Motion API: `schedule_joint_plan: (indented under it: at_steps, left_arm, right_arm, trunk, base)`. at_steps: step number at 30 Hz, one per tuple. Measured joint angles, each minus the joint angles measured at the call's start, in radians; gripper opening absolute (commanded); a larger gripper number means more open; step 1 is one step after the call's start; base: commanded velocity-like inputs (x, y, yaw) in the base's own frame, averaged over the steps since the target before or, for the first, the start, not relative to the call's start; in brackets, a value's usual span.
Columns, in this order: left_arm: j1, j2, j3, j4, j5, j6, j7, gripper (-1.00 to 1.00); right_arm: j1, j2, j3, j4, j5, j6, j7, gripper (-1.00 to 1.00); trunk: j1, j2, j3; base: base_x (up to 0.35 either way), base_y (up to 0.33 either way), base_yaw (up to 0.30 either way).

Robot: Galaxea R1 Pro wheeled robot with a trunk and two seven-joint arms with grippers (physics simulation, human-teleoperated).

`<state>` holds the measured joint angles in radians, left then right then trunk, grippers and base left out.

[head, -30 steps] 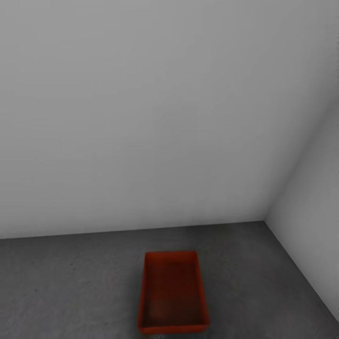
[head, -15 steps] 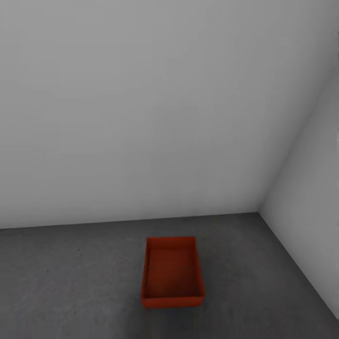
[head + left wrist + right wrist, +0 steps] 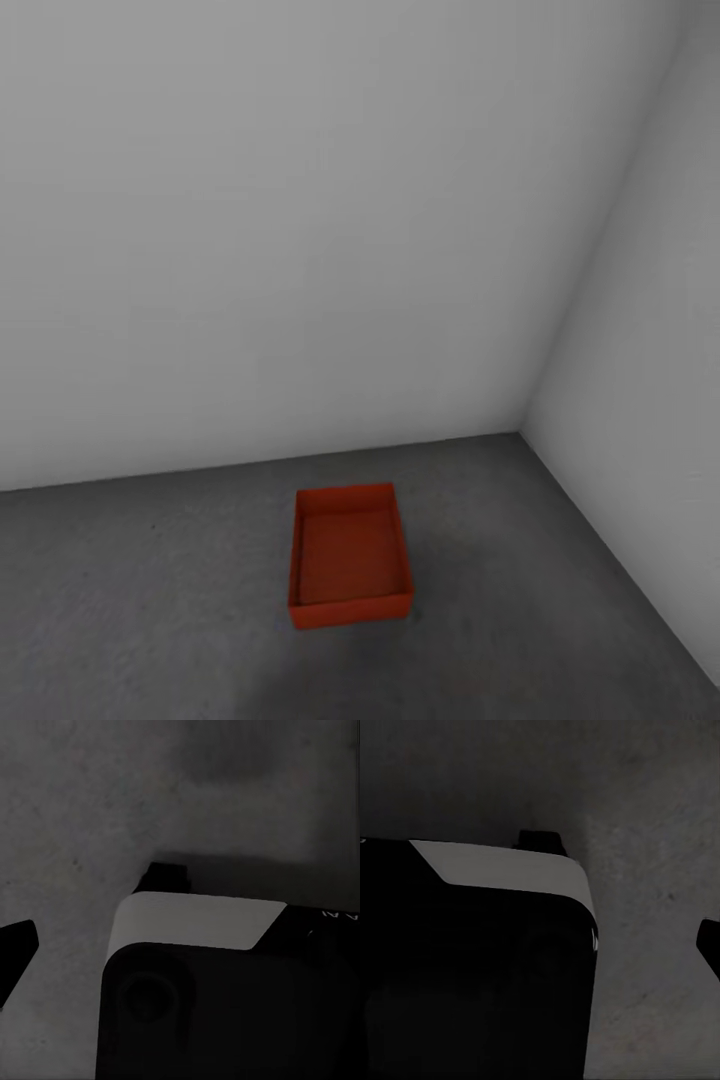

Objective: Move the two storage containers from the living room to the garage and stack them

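One storage container [image 3: 350, 556] on floor [image 3: 150, 600], farther from camera than before; tool states unclear.

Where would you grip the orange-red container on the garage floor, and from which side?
Probably a long side wall of the storage container, from above: it sits upright and open-topped on the concrete floor, so the thin rim is exposed for a finger on each face of the wall.

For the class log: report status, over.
One storage container on the garage's concrete floor, near the corner, nothing stacked on it. Gripper states can't be told. Nothing near the container.
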<state>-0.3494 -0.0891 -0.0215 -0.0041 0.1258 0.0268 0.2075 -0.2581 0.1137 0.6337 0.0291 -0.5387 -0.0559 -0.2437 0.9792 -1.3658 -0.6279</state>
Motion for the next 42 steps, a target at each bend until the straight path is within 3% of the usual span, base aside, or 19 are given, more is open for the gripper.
schedule_joint_plan:
  at_steps: [35, 42]
  left_arm:
    - [0.000, 0.000, 0.000, 0.000, 0.002, 0.000, 0.000, 1.00]
    - [0.000, 0.000, 0.000, 0.000, 0.002, 0.000, 0.000, 1.00]
  right_arm:
    - [0.000, 0.000, 0.000, 0.000, 0.000, 0.000, 0.000, 1.00]
    - [0.000, -0.002, 0.000, 0.000, 0.001, 0.002, 0.000, 1.00]
  trunk:
    - [0.000, 0.000, 0.000]
    - [0.000, 0.000, 0.001]
  base:
    - [-0.001, 0.000, -0.242]
    - [0.000, 0.000, -0.039]
